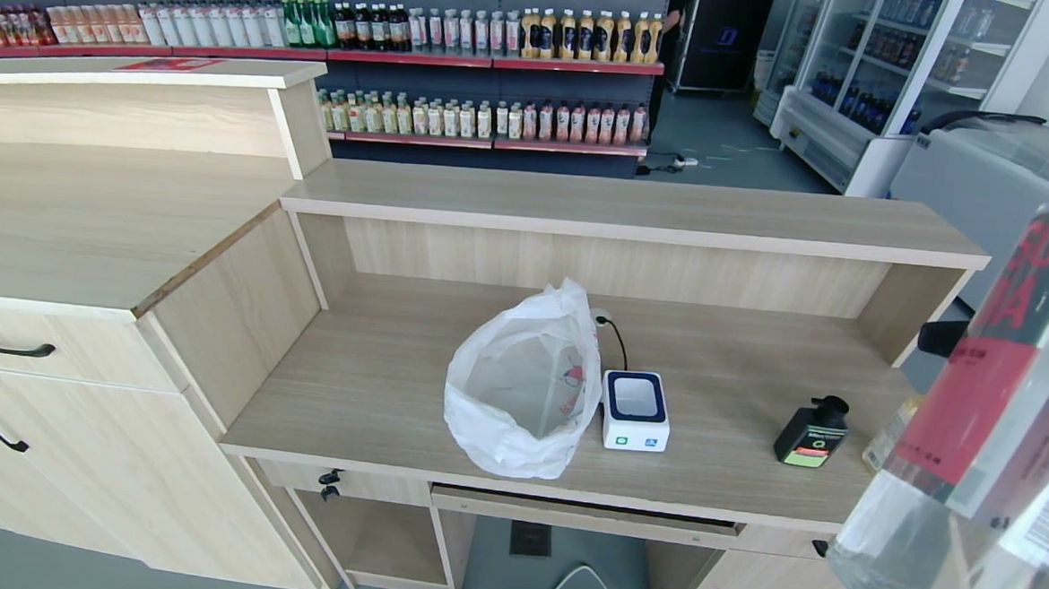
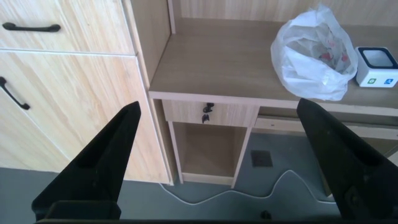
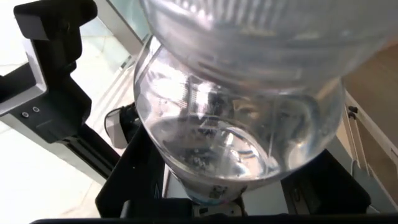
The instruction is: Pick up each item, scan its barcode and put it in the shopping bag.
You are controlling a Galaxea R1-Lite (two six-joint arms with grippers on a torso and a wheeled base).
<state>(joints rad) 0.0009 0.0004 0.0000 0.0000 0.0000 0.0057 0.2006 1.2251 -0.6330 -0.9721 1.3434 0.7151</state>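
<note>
Clear red-labelled bottle is held aloft off the counter's right end, clamped in the right gripper. Left gripper is spread wide, low before the counter. Shopping bag is stood open on the counter, scanner just beside it, black bottle farther right.

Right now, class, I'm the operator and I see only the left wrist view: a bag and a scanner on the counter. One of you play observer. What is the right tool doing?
Observer: The right tool holds a clear bottle with a red label, up in the air on the robot's right.
Operator: Is anything else on the counter to scan?
Observer: Yes, a small dark pump bottle stands to the right of the scanner.
Operator: Is the bag ready?
Observer: The shopping bag stands with its mouth open, and I see nothing inside it.
</note>
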